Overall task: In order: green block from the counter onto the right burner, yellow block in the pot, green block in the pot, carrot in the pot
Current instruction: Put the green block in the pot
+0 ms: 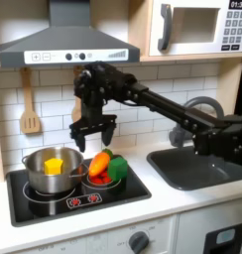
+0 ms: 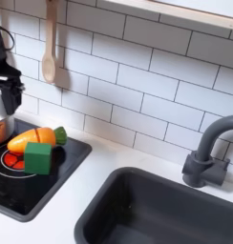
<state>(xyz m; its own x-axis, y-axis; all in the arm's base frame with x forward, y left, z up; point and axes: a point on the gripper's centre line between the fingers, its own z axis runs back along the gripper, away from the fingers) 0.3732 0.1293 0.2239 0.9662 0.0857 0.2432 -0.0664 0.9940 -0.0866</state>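
Note:
In the first exterior view the yellow block point(image 1: 55, 166) lies inside the steel pot point(image 1: 52, 171) on the left burner. The carrot point(image 1: 98, 162) and the green block point(image 1: 118, 169) rest side by side on the right burner of the black stovetop point(image 1: 54, 203), set in the white counter point(image 1: 182, 196). My gripper point(image 1: 94, 135) hangs open and empty just above the carrot, right of the pot. In the second exterior view the gripper point(image 2: 6, 95) is at the left edge, above and left of the carrot point(image 2: 31, 140) and the green block point(image 2: 38, 157).
A dark grey sink point(image 1: 204, 167) with a grey faucet point(image 2: 210, 151) lies to the first exterior view's right. Wooden utensils point(image 2: 50, 48) hang on the tiled wall. A range hood point(image 1: 63, 42) and a microwave point(image 1: 197, 25) sit overhead.

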